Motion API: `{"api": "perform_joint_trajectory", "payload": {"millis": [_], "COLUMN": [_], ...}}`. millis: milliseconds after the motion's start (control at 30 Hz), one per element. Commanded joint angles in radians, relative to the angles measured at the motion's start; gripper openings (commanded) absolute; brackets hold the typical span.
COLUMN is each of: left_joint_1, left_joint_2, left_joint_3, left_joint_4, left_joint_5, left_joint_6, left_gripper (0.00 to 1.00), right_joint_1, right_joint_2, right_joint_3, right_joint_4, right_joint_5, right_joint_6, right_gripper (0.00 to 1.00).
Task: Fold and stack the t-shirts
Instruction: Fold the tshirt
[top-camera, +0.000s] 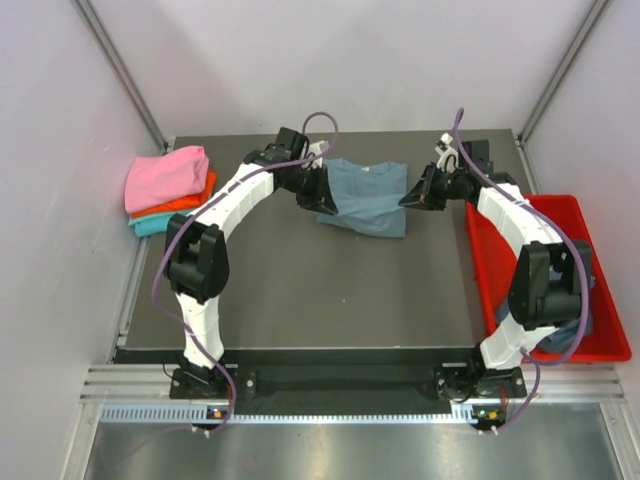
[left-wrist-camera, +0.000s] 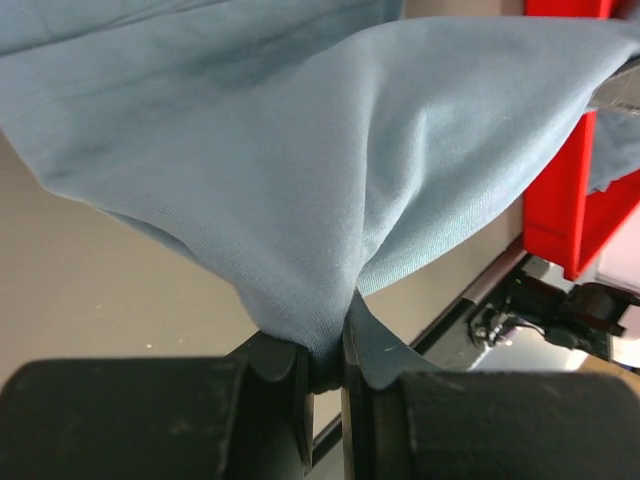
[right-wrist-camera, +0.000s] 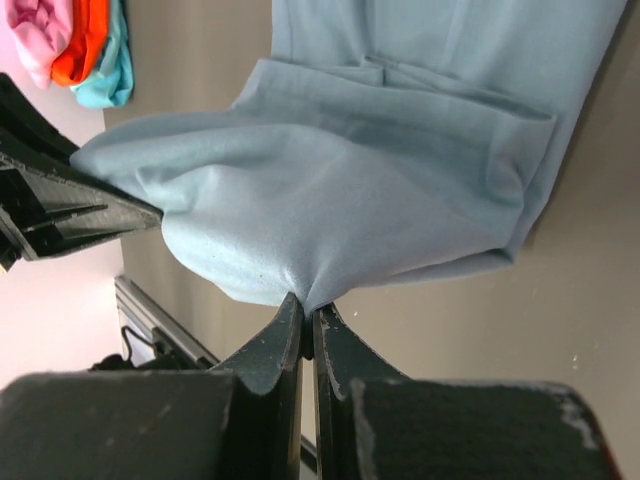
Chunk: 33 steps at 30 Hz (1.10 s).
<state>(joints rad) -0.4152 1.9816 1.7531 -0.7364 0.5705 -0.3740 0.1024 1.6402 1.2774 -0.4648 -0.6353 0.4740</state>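
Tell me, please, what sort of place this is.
Probably a robotics lab test cell, not a home: plain white panels wall in a dark table, the left arm and right arm are mounted on a metal rail at its near edge, and folded t-shirts are stacked in one corner.

Both arms, the left arm (top-camera: 235, 200) and the right arm (top-camera: 505, 215), wear smooth white shells on their links and bulky black housings at the joints. A thin mauve cable (top-camera: 320, 114) runs along each and loops free near the wrist. The fingers (right-wrist-camera: 345, 370) are matte black wedges that taper to narrow tips — the right pair carries pale scuffs and specks.
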Motion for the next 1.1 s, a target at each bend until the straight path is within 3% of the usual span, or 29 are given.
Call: {"api": "perform_joint_trajectory", "payload": {"millis": [0, 733, 1067], "left_joint_1": [0.004, -0.010, 0.001], "left_joint_2": [-0.013, -0.012, 0.029], "left_joint_3": [0.003, 0.025, 0.104], "left_joint_4": [0.023, 0.058, 0.046], "left_joint_5": [-0.058, -0.047, -0.066], "left_joint_6": [0.038, 0.009, 0.030], "left_gripper": [0.00, 0.00, 0.00], "right_joint_1": [-0.001, -0.003, -0.007], "right_joint_2": [0.021, -0.022, 0.044], "right_joint_3": [0.074, 0.023, 0.100], "right_joint_4": [0.049, 0.049, 0.067], "right_joint_5": [0.026, 0.034, 0.043], "right_joint_6": [-0.011, -0.015, -0.026], "right_gripper": [0.00, 0.00, 0.00]}}
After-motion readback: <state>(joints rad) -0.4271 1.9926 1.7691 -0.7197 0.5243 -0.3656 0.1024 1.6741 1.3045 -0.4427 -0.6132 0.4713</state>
